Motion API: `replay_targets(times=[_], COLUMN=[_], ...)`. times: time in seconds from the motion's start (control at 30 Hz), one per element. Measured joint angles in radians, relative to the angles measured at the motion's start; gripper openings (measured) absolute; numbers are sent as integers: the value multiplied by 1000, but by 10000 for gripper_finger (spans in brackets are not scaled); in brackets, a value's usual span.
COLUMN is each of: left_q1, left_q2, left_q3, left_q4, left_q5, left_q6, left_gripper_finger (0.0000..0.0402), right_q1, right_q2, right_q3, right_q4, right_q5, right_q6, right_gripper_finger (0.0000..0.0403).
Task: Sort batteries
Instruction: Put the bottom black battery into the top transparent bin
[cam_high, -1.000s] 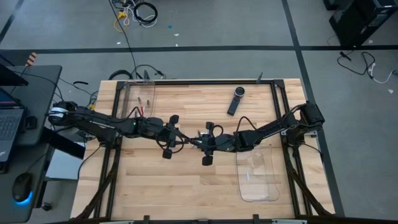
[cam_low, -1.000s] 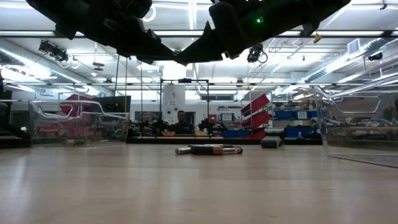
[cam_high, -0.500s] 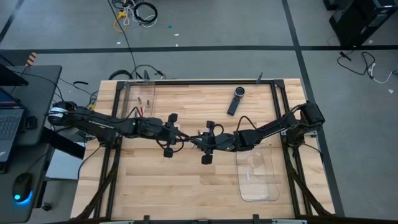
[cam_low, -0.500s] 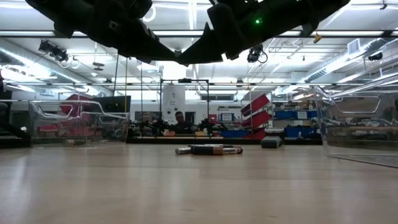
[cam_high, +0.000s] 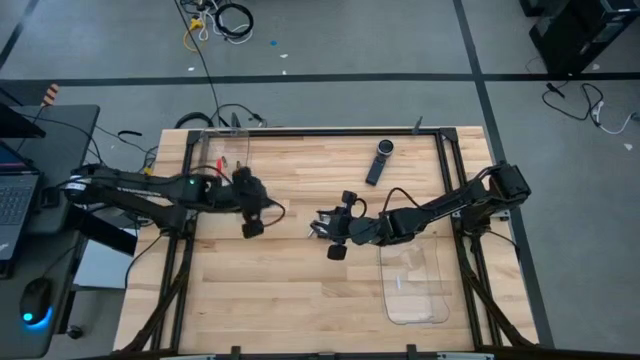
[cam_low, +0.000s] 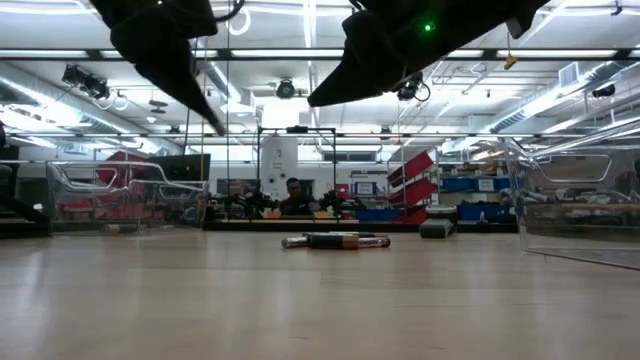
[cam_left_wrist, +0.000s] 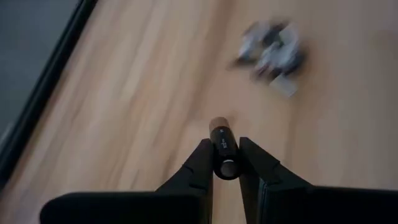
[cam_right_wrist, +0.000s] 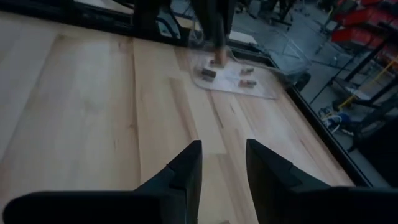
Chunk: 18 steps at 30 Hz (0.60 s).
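Since a second ago the left arm has pulled back from the bench centre toward the left side; the two grippers no longer meet in the middle. Left gripper (cam_high: 262, 210) now sits near the clear bin (cam_high: 222, 160) at the back-left of the bench (cam_high: 300, 290), above the wood. Its wrist view shows it closed on one battery (cam_left_wrist: 222, 151), dark body with a copper-coloured end, clamped between both fingers (cam_left_wrist: 200, 163) and sticking out past the tips.

Right gripper (cam_high: 322, 226) is still near the bench centre, fingers apart, nothing between them in its wrist view. Right gripper (cam_right_wrist: 222, 163) looks across bare wood toward the left bin (cam_right_wrist: 239, 79), where a few small batteries lie on the clear floor.

Remaining batteries (cam_low: 335, 240) lie in a small cluster on the bench, mid-table in the low view; same cluster shows blurred in the left wrist view (cam_left_wrist: 270, 53). Second clear bin (cam_high: 415, 285) sits front-right, next to the right arm. Black remote (cam_high: 378, 160) lies at the back of the bench, well apart from both grippers.
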Motion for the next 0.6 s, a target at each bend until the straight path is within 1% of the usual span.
replay_targets(times=[0.1, 0.23, 0.3, 0.43, 0.53, 0.6], left_q1=[23, 68, 103, 179, 240, 288], left_q2=[-3, -4, -10, -19, -32, -42], left_q3=[97, 188, 202, 174, 132, 104], left_q4=[-276, -534, -594, -660, -669, -658], left_q5=[-66, -125, -137, -130, -113, -85], left_q6=[-113, -216, -243, -244, -181, -138], left_gripper_finger=[39, 38, 38, 38, 38, 38], right_q1=[-7, -15, -15, -18, -18, -19], right_q2=[0, 0, 0, 0, 0, 0], right_q3=[0, 0, 0, 0, 0, 0], right_q4=[-1, -2, 4, 4, 4, 5], right_q5=[0, 0, 0, -1, -11, -23], right_q6=[7, 15, 15, 20, 23, 24], right_gripper_finger=[112, 111, 110, 112, 111, 110])
